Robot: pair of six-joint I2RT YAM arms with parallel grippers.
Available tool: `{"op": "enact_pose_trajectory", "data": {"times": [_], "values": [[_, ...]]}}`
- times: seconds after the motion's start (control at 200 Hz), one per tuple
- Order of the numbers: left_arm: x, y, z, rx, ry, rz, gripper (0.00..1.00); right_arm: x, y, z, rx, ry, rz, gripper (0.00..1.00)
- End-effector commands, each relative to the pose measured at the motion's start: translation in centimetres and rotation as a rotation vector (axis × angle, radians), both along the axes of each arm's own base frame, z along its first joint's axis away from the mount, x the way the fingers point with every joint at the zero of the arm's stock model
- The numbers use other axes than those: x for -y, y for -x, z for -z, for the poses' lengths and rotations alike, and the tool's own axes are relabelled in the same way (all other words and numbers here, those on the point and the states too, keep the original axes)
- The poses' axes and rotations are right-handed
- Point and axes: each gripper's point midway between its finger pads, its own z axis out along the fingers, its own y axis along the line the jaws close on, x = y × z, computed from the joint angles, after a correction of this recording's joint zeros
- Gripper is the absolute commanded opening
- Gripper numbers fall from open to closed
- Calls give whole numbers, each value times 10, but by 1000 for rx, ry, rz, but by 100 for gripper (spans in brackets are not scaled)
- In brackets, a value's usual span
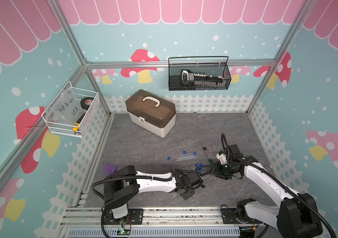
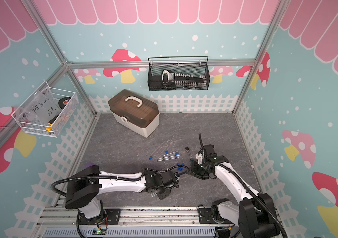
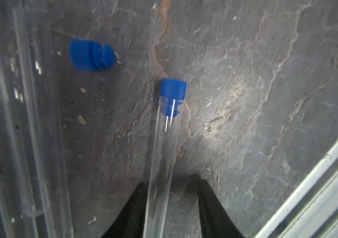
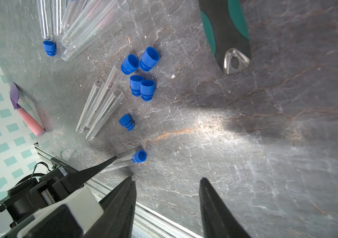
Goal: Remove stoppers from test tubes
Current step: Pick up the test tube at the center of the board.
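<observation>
The left gripper [image 3: 173, 182] straddled the capped tube [image 3: 165, 148], not yet clamped, its stopper [image 3: 173, 89] lying just ahead of the open, empty right gripper [image 4: 167, 178].

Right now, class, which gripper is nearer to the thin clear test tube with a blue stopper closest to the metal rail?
Left. The left gripper straddles the thin clear test tube, one jaw against it. The right gripper hangs open past its blue stopper, touching neither.

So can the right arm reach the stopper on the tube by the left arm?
Probably yes: stopper lies right before the right tool's open jaws; left tool straddles the tube farther back.
</observation>
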Motion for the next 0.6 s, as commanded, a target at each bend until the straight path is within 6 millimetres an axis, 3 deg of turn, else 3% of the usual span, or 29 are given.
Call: {"op": "enact_pose_trajectory", "data": {"times": [0.0, 0.16, 0.4, 0.445, 0.595], "values": [[-7, 2, 12, -2, -37, 3, 31, 4, 11, 4, -25, 20, 0, 51], [-19, 0, 19, 8, -81, 5, 28, 4, 10, 4, -23, 17, -2, 51], [-28, 1, 24, -6, -135, 55, 5, 3, 4, 0, -11, 23, -12, 51], [-29, 0, 21, -5, -136, 58, 0, 3, 3, 0, -11, 22, -13, 51], [-29, -10, -3, 30, -124, 81, 0, 2, 4, -7, -8, 22, -25, 51]]}}
